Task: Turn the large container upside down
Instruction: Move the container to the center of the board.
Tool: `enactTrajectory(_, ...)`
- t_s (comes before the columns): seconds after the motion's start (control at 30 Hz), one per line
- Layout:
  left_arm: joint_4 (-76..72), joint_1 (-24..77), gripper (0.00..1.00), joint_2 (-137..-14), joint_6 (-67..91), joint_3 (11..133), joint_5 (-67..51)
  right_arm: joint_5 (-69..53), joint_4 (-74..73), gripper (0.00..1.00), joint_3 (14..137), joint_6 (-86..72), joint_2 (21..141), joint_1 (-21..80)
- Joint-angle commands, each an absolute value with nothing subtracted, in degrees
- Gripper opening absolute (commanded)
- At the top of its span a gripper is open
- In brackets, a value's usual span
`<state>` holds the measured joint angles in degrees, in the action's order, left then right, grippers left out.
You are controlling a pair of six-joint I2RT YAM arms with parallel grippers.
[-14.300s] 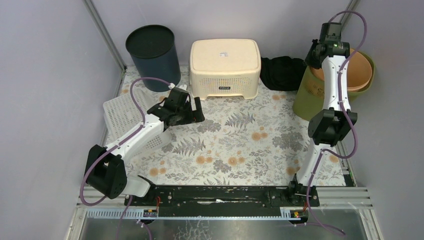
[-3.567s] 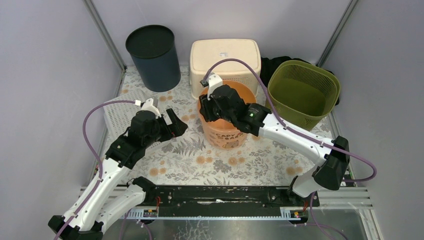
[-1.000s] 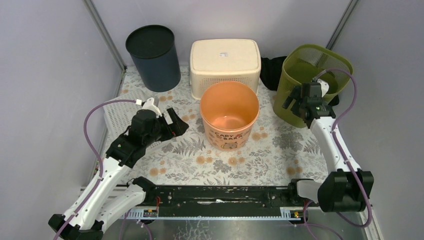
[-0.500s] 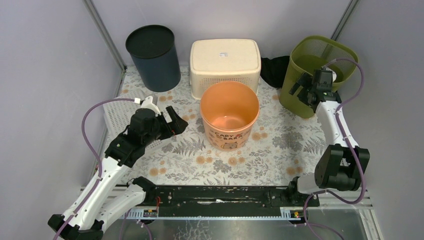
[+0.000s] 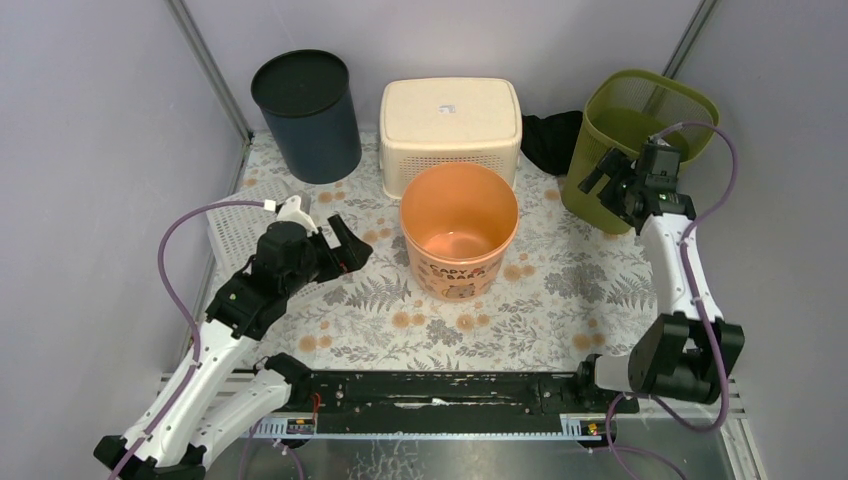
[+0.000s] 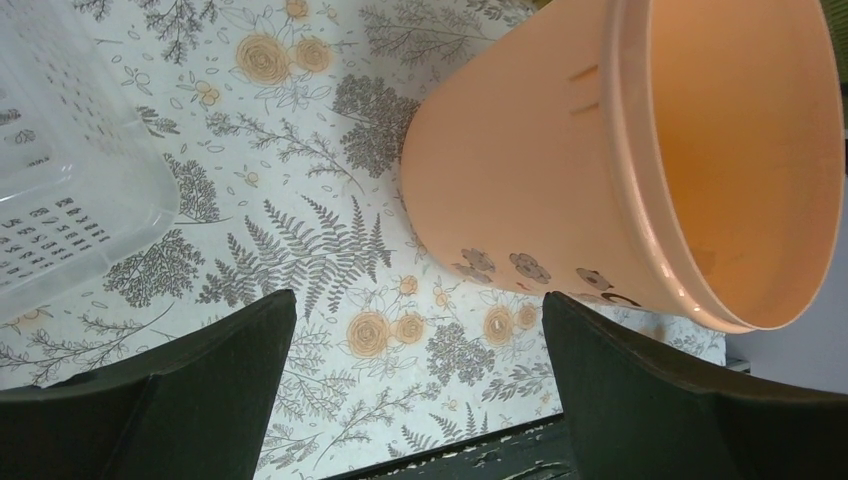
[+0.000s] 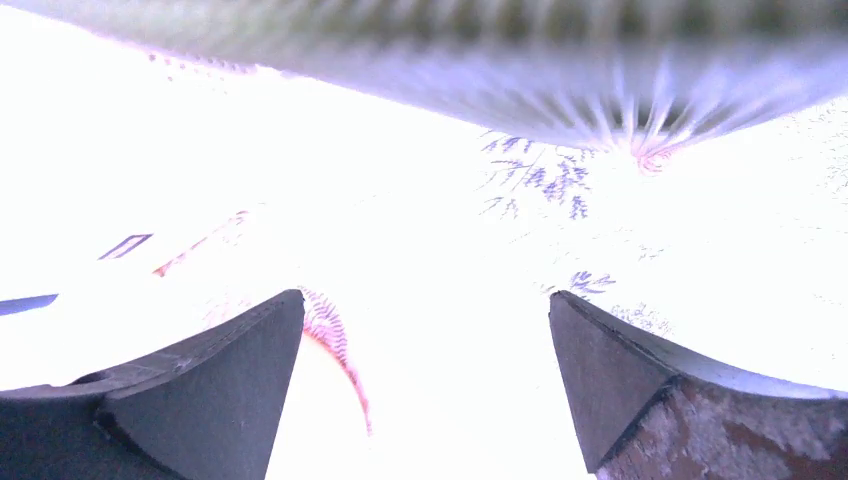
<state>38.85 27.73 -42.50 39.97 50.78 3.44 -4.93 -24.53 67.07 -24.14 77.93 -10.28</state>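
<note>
Green mesh plastic basket (image 5: pixel 645 115) in far right corner, mouth up, long axis roughly vertical. Over the last second it shifted toward the corner. Right gripper (image 5: pixel 600 190) just beside its near wall, jaws spread, empty. Left gripper (image 5: pixel 345 243) likewise spread, facing the upright orange plastic bucket (image 5: pixel 458 235).

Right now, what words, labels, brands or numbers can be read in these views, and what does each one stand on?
"CAPY": printed on the near outer wall of the orange bucket, top view; the line under it reads "BARA".
Small sticker on top of the cream stool: too small to read.
Nothing else is legible; the right wrist view is washed out.
</note>
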Motion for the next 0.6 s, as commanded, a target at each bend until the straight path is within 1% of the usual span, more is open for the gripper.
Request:
enactTrajectory(0.0,37.03,27.95,1.0,-41.26,39.53,47.69,4.01,-11.35,-26.37,1.0,66.85,-24.32,69.86,-9.52)
enactTrajectory(0.1,35.32,27.94,1.0,-41.11,39.64,45.88,3.28,-13.36,-27.65,1.0,67.85,-23.94,67.28,-7.91)
enactTrajectory(0.4,30.51,27.94,1.0,-42.67,39.2,42.82,2.98,-17.99,-30.97,1.0,71.62,-22.29,66.25,-2.28)
enactTrajectory(0.57,28.48,27.95,1.0,-43.08,39.35,42.39,2.4,-24.49,-30.24,0.99,71.74,-23.06,65.16,-1.24)
